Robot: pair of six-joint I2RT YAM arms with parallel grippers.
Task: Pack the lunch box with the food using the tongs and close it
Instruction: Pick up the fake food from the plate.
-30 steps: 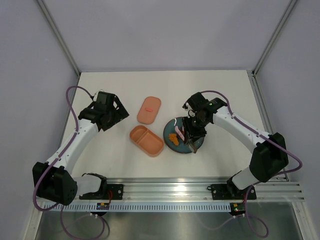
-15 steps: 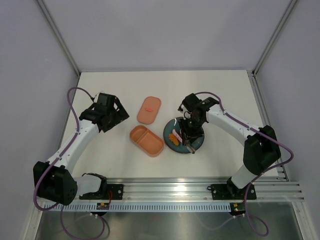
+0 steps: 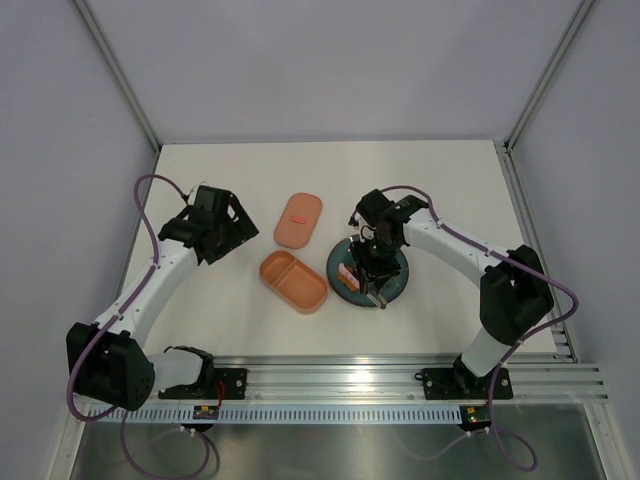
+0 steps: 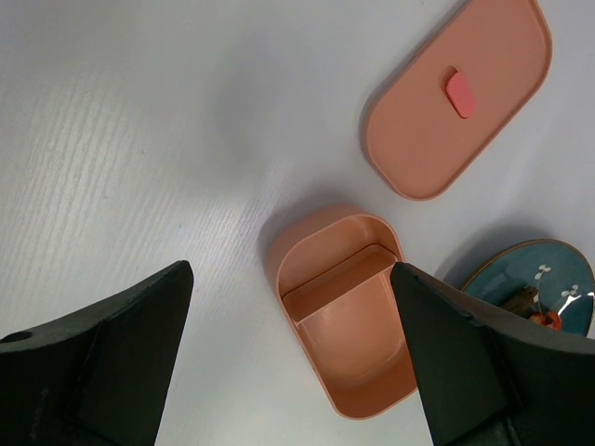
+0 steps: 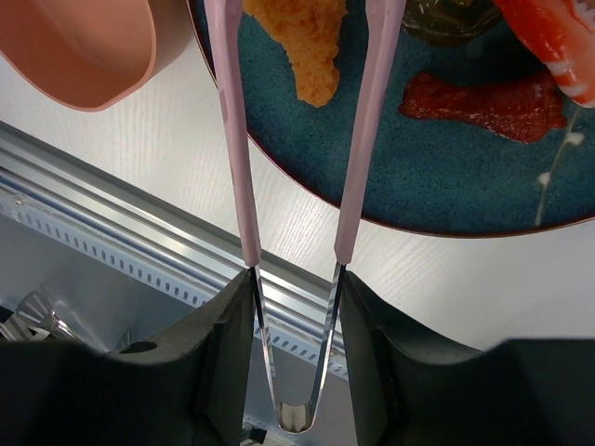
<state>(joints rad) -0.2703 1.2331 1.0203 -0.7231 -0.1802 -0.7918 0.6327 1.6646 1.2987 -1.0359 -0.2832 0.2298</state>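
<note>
Tongs (image 5: 234, 139) are gripped near their hinged end between the fingers of the right gripper (image 5: 296, 316), which is held low over a round teal plate (image 5: 437, 177) at the right of the table (image 3: 440, 180). The two pale pink arms are seen spread apart, with an orange food piece (image 5: 302, 37) lying between them; the tips are cut off by the top edge of the right wrist view. A red drumstick-shaped piece, a dark piece (image 5: 446, 19) and a red-and-white piece (image 5: 553, 32) are also seen on the plate. The salmon-pink lunch box base (image 4: 349, 316), divided into two compartments, is set just left of the plate. Its lid (image 4: 418, 130), marked with a small red tab (image 4: 459, 94), is laid flat on the table just beyond the base, apart from it. The left gripper (image 4: 293, 307) is held with fingers spread wide and nothing between them, above the table to the left of the box.
</note>
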